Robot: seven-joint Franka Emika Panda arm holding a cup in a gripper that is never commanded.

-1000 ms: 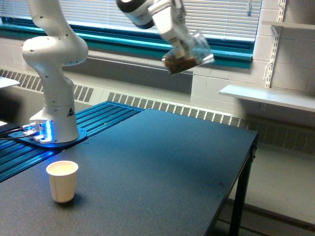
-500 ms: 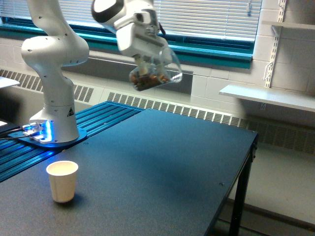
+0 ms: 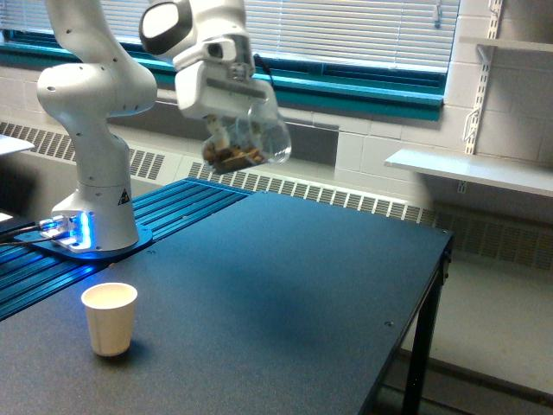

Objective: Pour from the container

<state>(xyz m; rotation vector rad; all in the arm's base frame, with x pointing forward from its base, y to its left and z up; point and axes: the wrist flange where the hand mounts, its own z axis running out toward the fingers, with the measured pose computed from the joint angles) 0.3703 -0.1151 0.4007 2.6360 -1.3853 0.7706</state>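
Exterior view: white robot arm (image 3: pixel 95 95) rising from a round base (image 3: pixel 97 238) at the view's left, bent over at the top and reaching toward the view's right, wrist turned down. Claw (image 3: pixel 235 137) closed around a clear plastic cup (image 3: pixel 249 138), held high in the air above the back edge of the dark worktop (image 3: pixel 259 303). Cup tilted, mouth toward the view's right and slightly up, brown bits (image 3: pixel 230 157) gathered at its lower left side. Fingers largely hidden behind the cup and the white hand housing, so exact finger spacing hard to judge beyond the grip on the cup.

White paper cup (image 3: pixel 110 318) standing upright near the front left of the worktop, well apart from the held cup and far below it. Blue glow (image 3: pixel 76 230) at the foot of the base, beside a ribbed blue surface (image 3: pixel 147 220). Small dark triangular mark (image 3: pixel 123 195) on the base column, too small to read. No legible writing elsewhere.

Background: window blinds (image 3: pixel 363 30) above a teal sill (image 3: pixel 346 91), radiator grille (image 3: pixel 328 194) along the wall, white shelf (image 3: pixel 471 170) at the view's right.
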